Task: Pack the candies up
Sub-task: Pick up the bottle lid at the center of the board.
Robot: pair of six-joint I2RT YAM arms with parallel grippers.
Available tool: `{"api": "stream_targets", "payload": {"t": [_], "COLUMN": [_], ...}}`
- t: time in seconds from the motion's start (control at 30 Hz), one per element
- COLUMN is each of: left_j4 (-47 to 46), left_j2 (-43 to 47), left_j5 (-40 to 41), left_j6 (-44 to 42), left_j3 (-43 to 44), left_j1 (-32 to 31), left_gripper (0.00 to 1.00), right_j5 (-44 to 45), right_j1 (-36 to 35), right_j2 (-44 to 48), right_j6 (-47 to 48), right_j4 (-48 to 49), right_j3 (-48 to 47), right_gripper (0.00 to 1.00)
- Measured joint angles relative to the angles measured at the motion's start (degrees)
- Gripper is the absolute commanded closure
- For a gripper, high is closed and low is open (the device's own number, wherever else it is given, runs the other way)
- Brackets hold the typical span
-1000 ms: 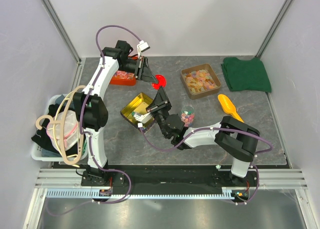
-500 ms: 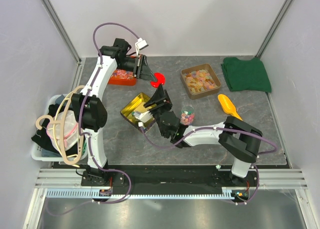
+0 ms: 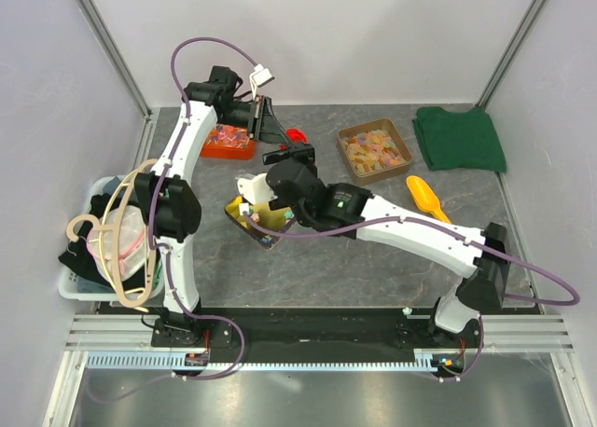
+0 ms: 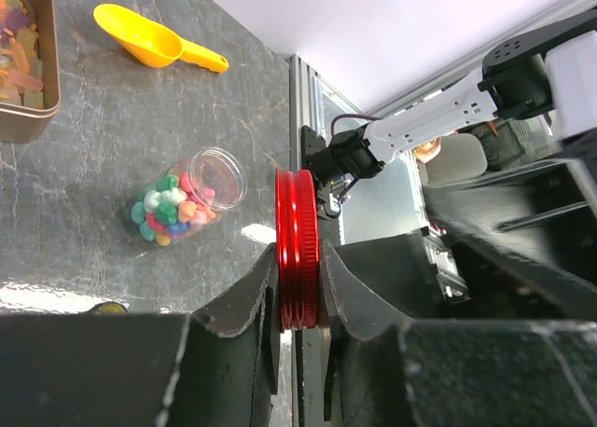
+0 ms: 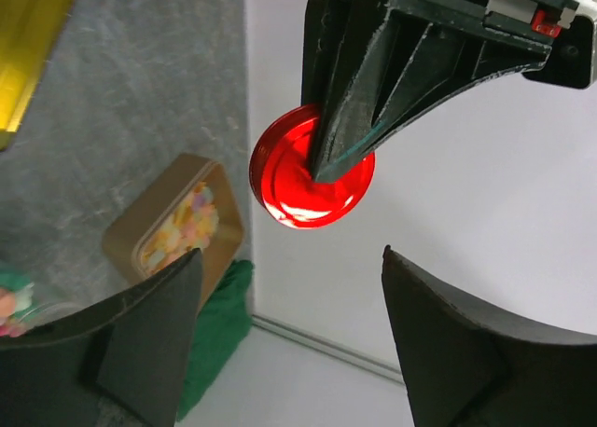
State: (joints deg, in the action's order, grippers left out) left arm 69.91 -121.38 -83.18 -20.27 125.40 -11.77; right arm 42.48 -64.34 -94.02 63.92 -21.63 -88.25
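Observation:
The candies fill a small clear jar with an open mouth on the grey table; in the top view my right arm hides it. My left gripper is shut on the red lid, gripping it edge-on above the table. My right gripper stands wide open just beside that lid, with nothing between its fingers. In the top view the right gripper is raised right beside the left gripper.
A brown tray of gummies and a yellow scoop lie right of centre, a green cloth at the back right. An orange-red tray sits back left, a gold tin under my right arm, a white basket at far left.
My right arm has lifted and turned beside the red lid, and its jaws have opened wide. The left gripper has carried the lid slightly back.

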Motion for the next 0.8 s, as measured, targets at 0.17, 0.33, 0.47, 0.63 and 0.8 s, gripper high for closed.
{"api": "stream_targets", "payload": {"t": [0.17, 0.33, 0.47, 0.63, 0.8], "left_j4": [-0.3, -1.2, -4.9, -12.5, -19.9], "left_j2": [-0.4, -0.4, -0.4, 0.2, 1.9], "left_j5": [0.0, 0.0, 0.2, 3.7, 8.9], "left_j6": [0.0, 0.2, 3.2, 10.3, 17.2], "left_j3": [-0.4, -0.5, -0.6, -0.7, -2.7], "left_j1": [0.0, -0.8, -2.5, -4.7, -5.9], "left_gripper": [0.9, 0.92, 0.93, 0.93, 0.93], "right_j5": [-10.1, -22.8, -29.2, -32.9, -34.8], "right_j1": [2.2, 10.1, 17.6, 18.2, 18.1], "right_j2": [2.1, 3.5, 3.4, 6.3, 6.0], "right_j6": [-7.9, -13.0, -16.8, -20.6, -25.1], "right_j4": [-17.0, -31.5, -33.4, -29.2, -25.1], "right_j3": [-8.9, -20.0, -25.6, -12.5, -7.1], "right_gripper": [0.03, 0.02, 0.02, 0.02, 0.02]}}
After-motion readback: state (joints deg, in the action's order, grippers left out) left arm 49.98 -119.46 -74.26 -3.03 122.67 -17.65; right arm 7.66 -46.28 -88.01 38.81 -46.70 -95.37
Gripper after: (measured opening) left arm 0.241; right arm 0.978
